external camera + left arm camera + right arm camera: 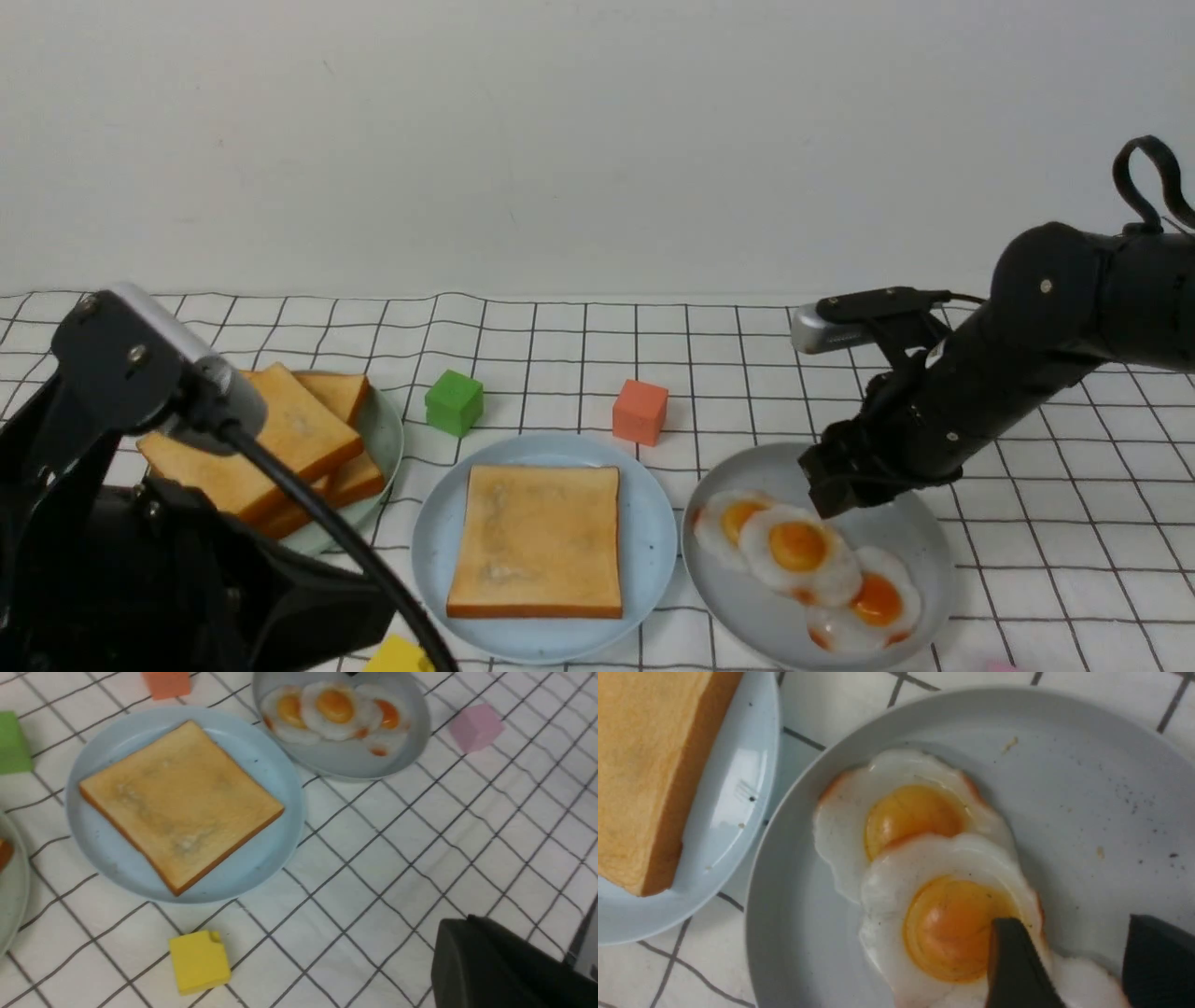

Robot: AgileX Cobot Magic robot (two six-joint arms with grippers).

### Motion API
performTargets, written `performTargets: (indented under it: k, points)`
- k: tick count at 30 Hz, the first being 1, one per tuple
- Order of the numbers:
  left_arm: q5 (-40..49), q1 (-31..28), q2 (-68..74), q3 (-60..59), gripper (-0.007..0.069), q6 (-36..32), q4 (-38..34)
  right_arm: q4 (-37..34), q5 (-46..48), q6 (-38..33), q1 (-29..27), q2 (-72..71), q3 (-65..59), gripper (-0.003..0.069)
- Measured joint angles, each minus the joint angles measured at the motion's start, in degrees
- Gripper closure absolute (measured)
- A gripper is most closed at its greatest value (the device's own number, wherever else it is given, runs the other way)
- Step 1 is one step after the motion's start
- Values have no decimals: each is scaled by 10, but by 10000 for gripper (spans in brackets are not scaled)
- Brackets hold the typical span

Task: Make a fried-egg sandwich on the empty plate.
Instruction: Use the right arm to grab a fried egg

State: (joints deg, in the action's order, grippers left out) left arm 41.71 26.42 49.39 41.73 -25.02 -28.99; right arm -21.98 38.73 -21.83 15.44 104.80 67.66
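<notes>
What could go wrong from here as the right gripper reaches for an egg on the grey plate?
1. The middle egg overlaps the left egg and the right egg, so the open right gripper, with one finger above its yolk, may drag a second egg along.
2. All three lie flat on the grey plate, so the fingers might slip off a thin edge or merely push the egg.

Brightness: the light was bright, even and diffuse all round.
Shadows: faint, short, soft-edged.
Glare: a small white sheen sat on the pale blue plate (742,788) (right wrist view only).
Focus: fingers (1013,966) of the right gripper (1073,933) were blurred up close; left wrist view looked slightly soft.
</notes>
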Motion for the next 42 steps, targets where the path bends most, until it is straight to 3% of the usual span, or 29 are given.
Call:
performTargets:
  k: [10, 14, 22, 26, 35, 42]
  points:
    - [-13, 5, 6, 4, 638, 41, 33, -14, -3, -23, 0, 32, 0, 359]
    - [-13, 5, 6, 4, 638, 45, 33, -16, -5, -23, 0, 43, 2, 421]
    - [-14, 5, 6, 4, 638, 45, 30, -14, -2, -34, 0, 47, 3, 613]
    - [-14, 5, 6, 4, 638, 45, 24, -14, -1, -36, 0, 47, 4, 643]
    - [-11, 5, 6, 4, 637, 46, 21, -13, 4, -36, 0, 35, 5, 600]
    - [-8, 5, 6, 4, 634, 46, 21, -13, 5, -54, 0, 32, 5, 447]
